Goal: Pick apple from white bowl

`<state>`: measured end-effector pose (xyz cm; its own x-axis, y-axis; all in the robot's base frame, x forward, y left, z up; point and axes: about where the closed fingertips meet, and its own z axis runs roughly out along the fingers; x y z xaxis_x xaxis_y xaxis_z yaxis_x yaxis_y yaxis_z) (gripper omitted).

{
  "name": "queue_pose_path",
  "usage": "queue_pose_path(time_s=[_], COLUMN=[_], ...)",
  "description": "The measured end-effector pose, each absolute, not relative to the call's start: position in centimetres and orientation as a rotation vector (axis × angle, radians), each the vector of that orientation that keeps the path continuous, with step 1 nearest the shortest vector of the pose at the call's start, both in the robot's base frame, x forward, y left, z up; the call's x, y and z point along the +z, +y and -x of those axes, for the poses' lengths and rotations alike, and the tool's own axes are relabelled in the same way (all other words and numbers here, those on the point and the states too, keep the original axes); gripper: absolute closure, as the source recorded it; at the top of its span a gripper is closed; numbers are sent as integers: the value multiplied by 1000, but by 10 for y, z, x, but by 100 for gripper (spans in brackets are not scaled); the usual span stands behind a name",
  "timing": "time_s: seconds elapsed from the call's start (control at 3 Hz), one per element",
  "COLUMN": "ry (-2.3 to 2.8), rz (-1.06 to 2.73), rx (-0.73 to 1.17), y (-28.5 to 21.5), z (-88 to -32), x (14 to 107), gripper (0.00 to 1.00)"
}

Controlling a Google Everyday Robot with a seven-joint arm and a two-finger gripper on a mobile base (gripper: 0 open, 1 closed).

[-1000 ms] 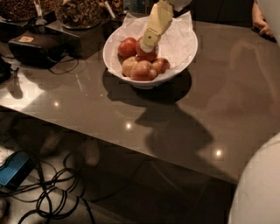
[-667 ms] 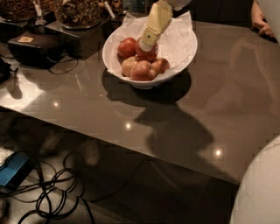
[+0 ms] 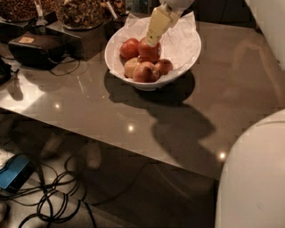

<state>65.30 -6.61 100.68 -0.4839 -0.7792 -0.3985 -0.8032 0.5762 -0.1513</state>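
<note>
The white bowl (image 3: 189, 52), lined with crumpled white paper (image 3: 178, 33), stands at the back of the brown table (image 3: 133, 116). It holds several apples. The deep red apple (image 3: 148, 54) lies in the middle of the bowl. A smaller red apple (image 3: 129, 47) lies to its left, and paler yellow-pink apples (image 3: 144, 72) lie in front. My gripper (image 3: 152, 42) comes down from the top of the view, and its cream tip rests at the top of the deep red apple, hiding part of it.
Dark trays of nuts (image 3: 82, 13) and a black box (image 3: 38, 49) stand at the back left of the table. Cables (image 3: 53, 200) and a blue object (image 3: 13, 171) lie on the floor in front. A white rounded body (image 3: 254, 178) fills the lower right.
My gripper has partly closed, and the white body at the right has moved further left. My gripper stays over the deep red apple in the bowl, and the apples lie as before.
</note>
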Motion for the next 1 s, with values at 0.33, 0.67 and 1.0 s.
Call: queue_pose_path(time_s=[0.33, 0.67, 1.0], ry=[2411, 2429, 2436], rz=[1238, 1230, 1249], rx=[81, 88, 93], y=[-68, -66, -59], z=[-662, -668, -674], x=[1001, 994, 987], gripper=[24, 18, 18])
